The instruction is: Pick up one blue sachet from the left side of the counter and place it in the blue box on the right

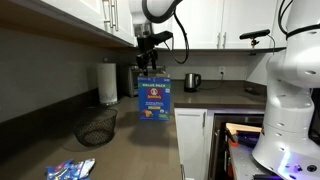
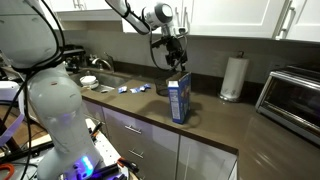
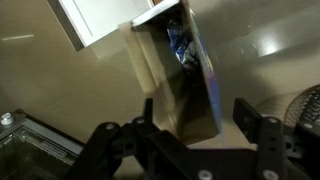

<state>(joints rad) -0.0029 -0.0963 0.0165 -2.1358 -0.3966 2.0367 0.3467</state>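
sachet looks to be in the box: mind the lift-off

your pincer (image 3: 197, 120) hangs right over the open top of the blue box (image 3: 175, 90). its fingers (image 3: 246, 118) are spread apart with nothing held between them. in the wrist view a blue sachet (image 3: 180, 45) shows inside the mouth of the box, toward 12 o'clock of the picture. how deep it sits i cannot tell. in an exterior view the box stands upright on the bench (image 1: 135, 150) with the pincer just above it at 12 o'clock. the other sachets (image 1: 70, 169) lie well apart at about 7 o'clock from the box, past the wire basket (image 1: 95, 128).

the drop looks done to me, so the risk is in leaving. the box is tall and narrow and probably light. the finger at 9 o'clock in the wrist view seems close to the box wall. if it catches the top edge as you pull away, the box could tip or slide. rise straight up before you move sideways. if the sachet is only hung near the top edge, a knock could shake it back out.
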